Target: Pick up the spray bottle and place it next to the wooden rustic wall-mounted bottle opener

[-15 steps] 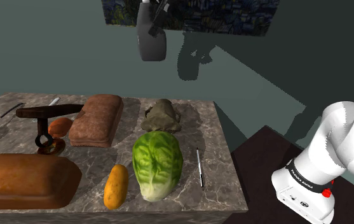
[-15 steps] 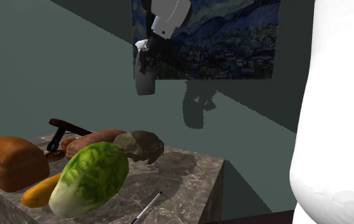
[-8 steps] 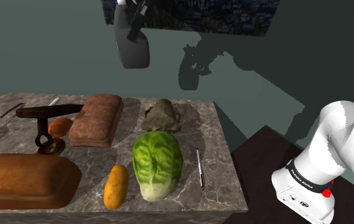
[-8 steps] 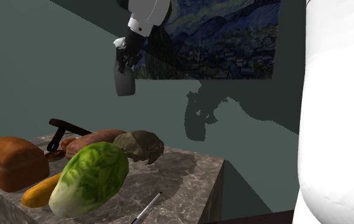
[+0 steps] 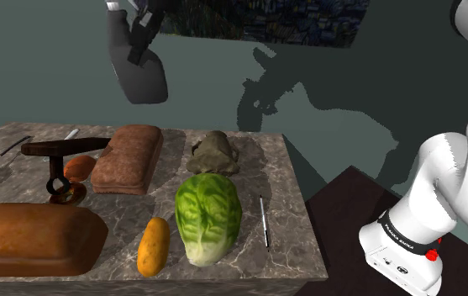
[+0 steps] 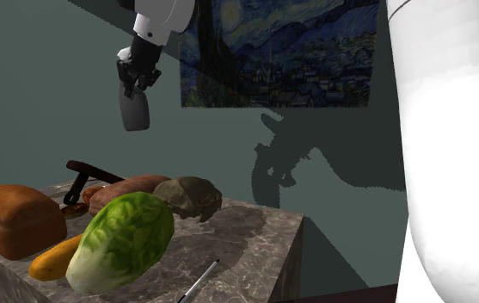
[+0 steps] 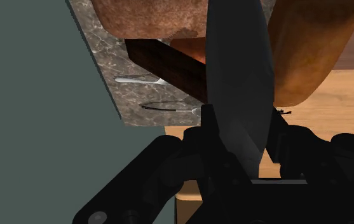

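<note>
Grey spray bottle [image 5: 139, 77] in end effector [image 5: 138, 46]

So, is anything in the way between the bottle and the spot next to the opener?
Nothing visible. The hand holds the bottle high up, with open air down to the opener. Landing room is tight, though: a loaf lies close on the opener's right in the shoulder view.

Free air above table [image 5: 284, 172]; a loaf [image 5: 128, 158] crowds the bottle opener [image 5: 59, 150].
</note>
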`<state>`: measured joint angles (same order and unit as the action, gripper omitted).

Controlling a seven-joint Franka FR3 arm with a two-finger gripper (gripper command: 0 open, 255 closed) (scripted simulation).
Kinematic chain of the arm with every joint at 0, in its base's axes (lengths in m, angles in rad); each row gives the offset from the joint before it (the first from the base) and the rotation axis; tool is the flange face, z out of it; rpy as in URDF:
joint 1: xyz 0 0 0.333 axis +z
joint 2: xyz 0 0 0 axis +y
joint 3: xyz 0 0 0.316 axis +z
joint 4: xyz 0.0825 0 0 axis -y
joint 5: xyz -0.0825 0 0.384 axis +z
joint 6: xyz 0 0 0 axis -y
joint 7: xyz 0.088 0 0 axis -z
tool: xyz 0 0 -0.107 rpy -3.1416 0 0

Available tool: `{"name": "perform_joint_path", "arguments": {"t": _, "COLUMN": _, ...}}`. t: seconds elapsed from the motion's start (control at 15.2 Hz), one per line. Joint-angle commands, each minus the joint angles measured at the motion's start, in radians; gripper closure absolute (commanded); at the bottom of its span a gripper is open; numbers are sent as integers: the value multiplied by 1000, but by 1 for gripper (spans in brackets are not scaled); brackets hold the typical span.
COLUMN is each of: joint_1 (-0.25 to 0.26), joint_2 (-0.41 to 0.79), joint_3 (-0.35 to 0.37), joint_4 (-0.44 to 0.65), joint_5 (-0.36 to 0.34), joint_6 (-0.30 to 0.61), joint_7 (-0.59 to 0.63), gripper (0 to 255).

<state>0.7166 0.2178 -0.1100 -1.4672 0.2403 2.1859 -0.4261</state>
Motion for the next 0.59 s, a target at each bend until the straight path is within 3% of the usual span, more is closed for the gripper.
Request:
{"name": "perform_joint_path", "arguments": {"t": 0.0, "joint_1": 31, "joint_2": 36, "joint_3": 12, "joint_4": 48, "joint_5": -26, "joint_6": -2, "joint_7": 57, "gripper": 255}}
{"name": "perform_joint_path", "arguments": {"t": 0.53, "joint_1": 135, "joint_2": 244, "joint_3": 35, "joint_4": 353, "joint_5": -106, "joint_6": -78, "joint_7": 232, "gripper": 255}}
